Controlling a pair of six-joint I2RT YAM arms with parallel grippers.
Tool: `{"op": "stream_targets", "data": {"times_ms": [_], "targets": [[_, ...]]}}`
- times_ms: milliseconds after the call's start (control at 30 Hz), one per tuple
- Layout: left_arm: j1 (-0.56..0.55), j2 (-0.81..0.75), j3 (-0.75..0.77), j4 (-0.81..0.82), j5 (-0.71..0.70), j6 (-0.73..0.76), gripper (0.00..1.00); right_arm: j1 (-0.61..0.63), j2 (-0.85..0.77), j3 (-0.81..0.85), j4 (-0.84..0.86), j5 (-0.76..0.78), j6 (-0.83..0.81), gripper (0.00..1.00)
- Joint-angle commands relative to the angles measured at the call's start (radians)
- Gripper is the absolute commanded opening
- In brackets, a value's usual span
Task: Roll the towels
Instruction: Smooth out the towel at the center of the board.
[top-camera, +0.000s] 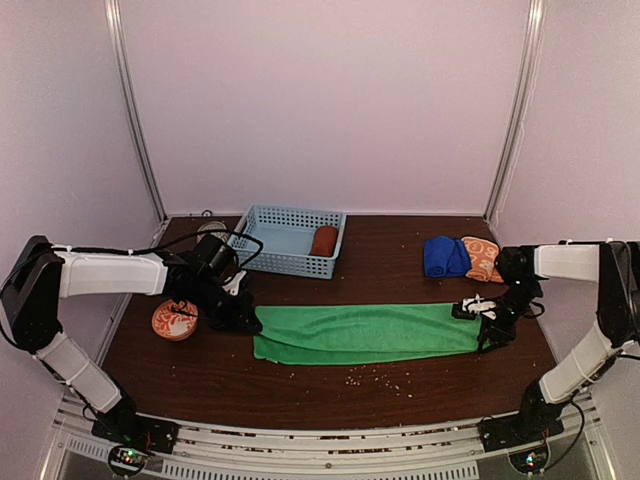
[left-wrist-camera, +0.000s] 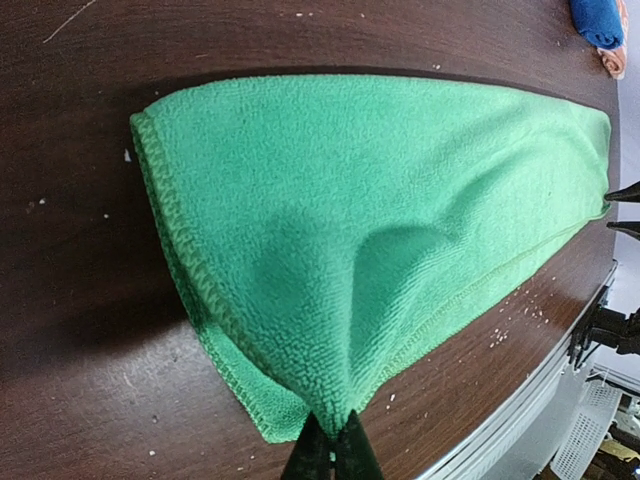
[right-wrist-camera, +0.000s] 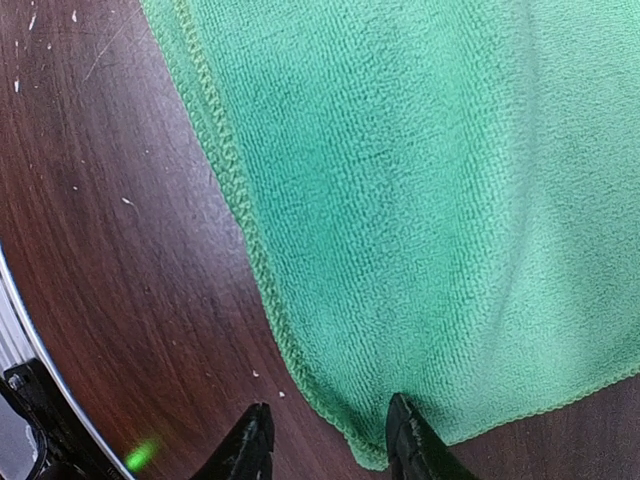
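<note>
A bright green towel (top-camera: 365, 333) lies folded in a long strip across the table's middle. My left gripper (top-camera: 245, 318) is shut on its left end, and in the left wrist view the pinched fabric (left-wrist-camera: 380, 220) rises in a ridge into the gripper (left-wrist-camera: 333, 445). My right gripper (top-camera: 480, 320) is at the towel's right end. In the right wrist view it (right-wrist-camera: 330, 450) stands open over a corner of the towel (right-wrist-camera: 430, 200), one finger on the cloth and one over bare wood. A rust-red rolled towel (top-camera: 323, 240) lies in the basket. A blue towel (top-camera: 445, 256) and an orange patterned towel (top-camera: 483, 258) sit back right.
The light blue lattice basket (top-camera: 285, 240) stands at the back centre. An orange-and-white bowl (top-camera: 175, 320) sits just left of my left gripper. Crumbs dot the wood near the front edge (top-camera: 375, 378). A metal rail runs along the near table edge.
</note>
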Motion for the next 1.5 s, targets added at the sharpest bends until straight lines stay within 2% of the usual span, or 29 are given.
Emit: {"op": "stream_targets", "data": {"times_ms": [0,167,467,533,1033,1467], "targets": [[-0.006,-0.013,0.021,0.008,0.006,0.014,0.01,0.019,0.003,0.001,-0.004,0.038,0.002,0.38],[-0.005,-0.014,0.014,0.007,0.002,0.019,0.00,0.026,0.013,-0.007,-0.003,0.076,0.009,0.33],[-0.005,-0.007,0.012,0.002,-0.004,0.025,0.00,0.026,-0.029,0.009,-0.028,0.147,0.007,0.06],[-0.005,-0.008,0.012,0.000,-0.004,0.026,0.00,0.026,-0.035,0.024,-0.035,0.149,0.006,0.03],[-0.005,-0.035,0.027,-0.016,0.041,0.019,0.00,0.005,-0.089,0.138,-0.066,0.244,-0.016,0.00],[-0.006,-0.082,-0.111,-0.020,0.122,0.015,0.00,-0.002,-0.144,0.035,-0.071,0.266,-0.052,0.00]]}}
